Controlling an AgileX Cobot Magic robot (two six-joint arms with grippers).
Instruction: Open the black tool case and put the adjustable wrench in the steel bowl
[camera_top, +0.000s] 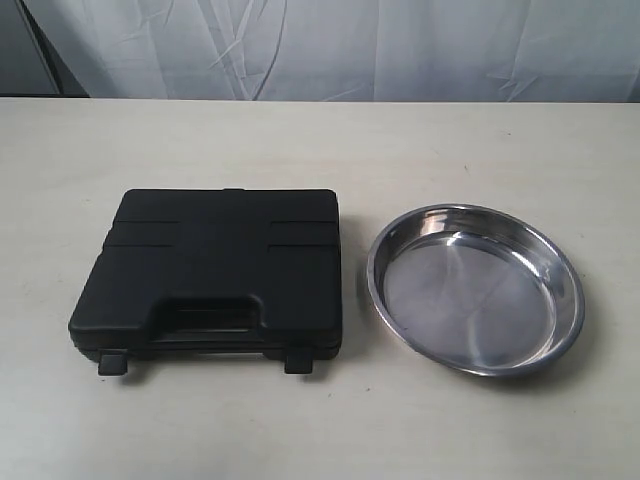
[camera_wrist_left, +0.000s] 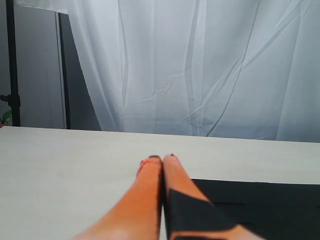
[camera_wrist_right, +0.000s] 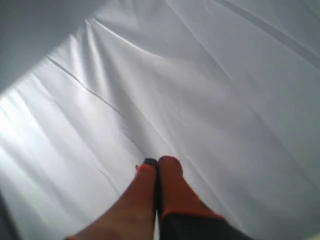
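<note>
The black tool case (camera_top: 215, 270) lies closed and flat on the table's left half, its handle cut-out and two latches facing the near edge. Beside it on the right sits the steel bowl (camera_top: 474, 287), with nothing in it. No adjustable wrench shows; it is hidden or out of view. Neither arm appears in the exterior view. In the left wrist view my left gripper (camera_wrist_left: 162, 159) is shut, its orange fingers pressed together above the table, with a corner of the black tool case (camera_wrist_left: 270, 205) beyond them. My right gripper (camera_wrist_right: 157, 162) is shut too and faces only white cloth.
A cream table (camera_top: 320, 150) carries both things. A white curtain (camera_top: 350, 45) hangs behind its far edge. In the left wrist view a dark pole (camera_wrist_left: 11, 65) stands at the back corner beside the curtain.
</note>
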